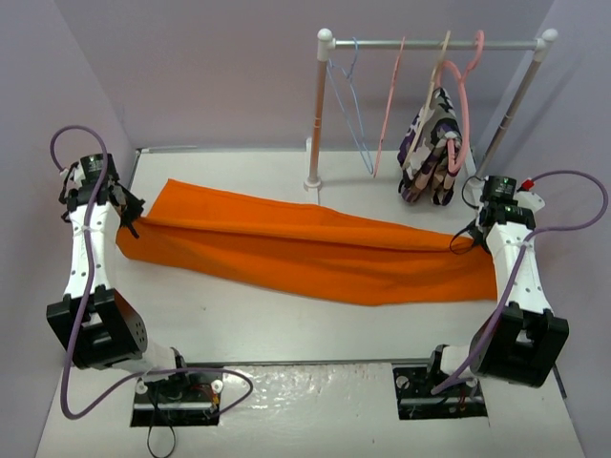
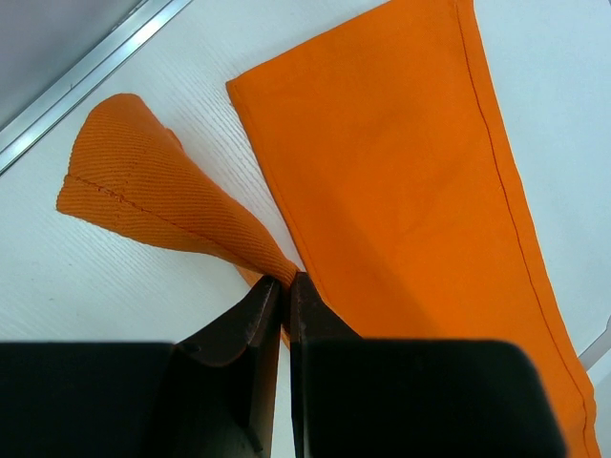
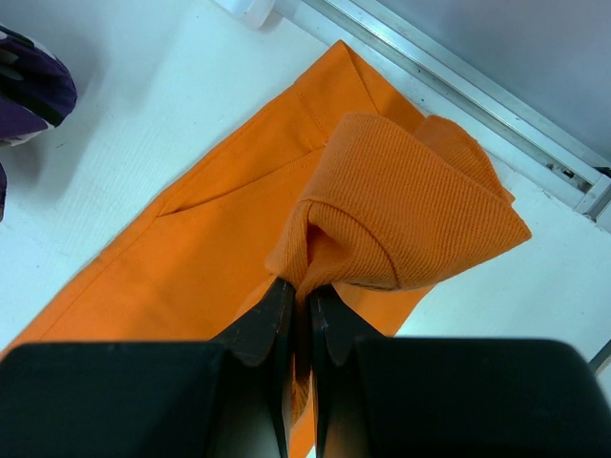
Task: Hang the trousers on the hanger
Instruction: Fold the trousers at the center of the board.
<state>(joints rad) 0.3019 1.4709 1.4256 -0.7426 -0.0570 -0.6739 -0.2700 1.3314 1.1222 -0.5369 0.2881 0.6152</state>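
Left gripper [image 2: 284, 286] clenched on a ribbed corner of the trousers [image 1: 305, 253], right gripper [image 3: 304, 291] clamped on bunched cloth at their other end, fingertips buried in folds. Orange weave lies flat across the white table [image 1: 286, 329], 9 to 3 o'clock. Thin light-blue wire hanger [image 1: 365, 143] hangs on the rail [image 1: 430, 43] at 12, hook barely readable.

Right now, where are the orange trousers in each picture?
Top external: the trousers stretch across the middle of the table, from the left gripper to the right gripper.
Left wrist: the trousers fill the right side, a pinched corner at upper left.
Right wrist: the trousers run from lower left to the top, bunched at centre.
Shared landmark: the metal strip along the table's edge, seen in all three.
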